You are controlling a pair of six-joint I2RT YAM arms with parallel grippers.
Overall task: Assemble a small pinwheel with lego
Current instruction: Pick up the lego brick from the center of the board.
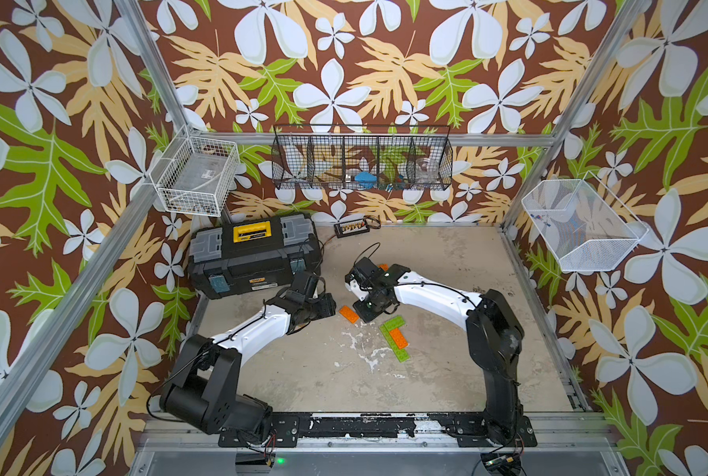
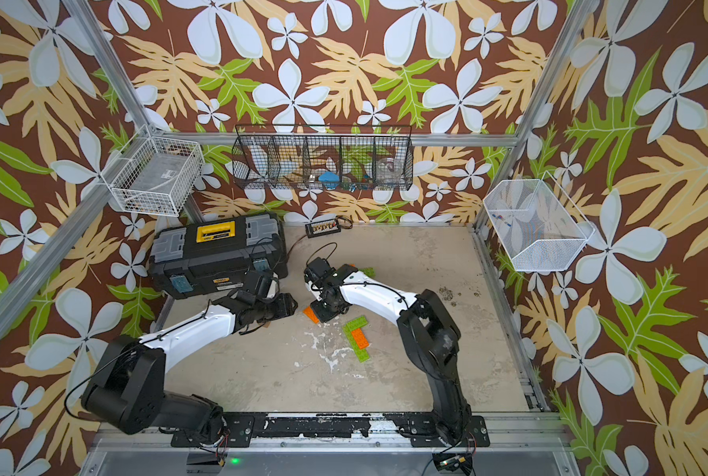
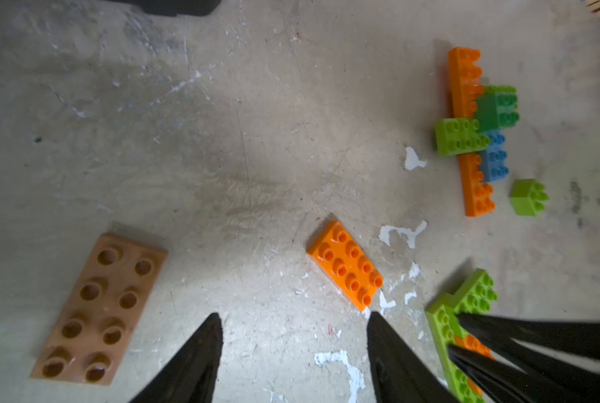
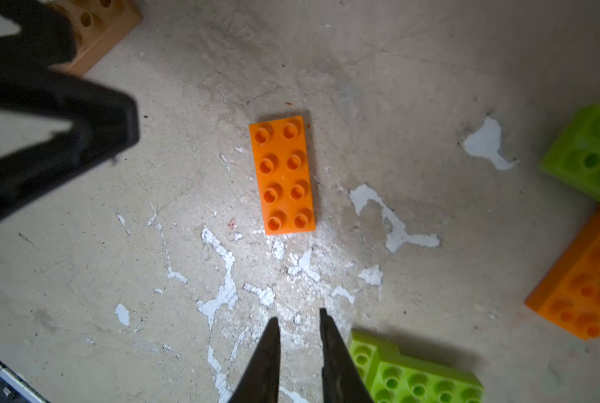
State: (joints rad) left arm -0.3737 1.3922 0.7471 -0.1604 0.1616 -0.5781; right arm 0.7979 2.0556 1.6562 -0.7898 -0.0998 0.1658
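Left jaws are standing released, spread wide with nothing between them, tapered black fingertips (image 3: 201,349) hanging over bare surface (image 3: 256,139). Right jaws are sitting nearly together with a thin gap showing, gripping nothing, fingertips (image 4: 267,356) pointing down just beside the lime-and-orange assembly (image 4: 417,377).

The loose orange plate (image 4: 282,174) is lying flat, studs up, between the two sets of jaws and touching neither. It is a thin glossy 2x4 rectangle. In both top views its long axis is running diagonally, far-left to near-right, and the right wrist is partly covering it.

The assembly is lying flat on the near-right side of that plate. It is made of lime plates joined with an orange one in a stepped shape, its long axis running roughly parallel to the loose plate.

A brown plate (image 3: 99,310), matte tan 2x4 with hollow round studs up, is lying flat on the opposite side of the left jaws from the orange plate.

Farther off, a brick cluster (image 3: 466,132) is sitting with a long orange brick and dark green, lime and blue blocks touching. A small lime square (image 3: 529,197) is sitting just beside it, apart.

Left arm (image 1: 253,325) and right arm (image 1: 434,294) are reaching in from bases at the near edge. Their elbows are bending, white forearms angling toward each other, wrists tipping down.

The surface is showing worn beige, scuffed, with white chips. A black toolbox (image 1: 253,255) with a yellow handle is sitting behind the left arm
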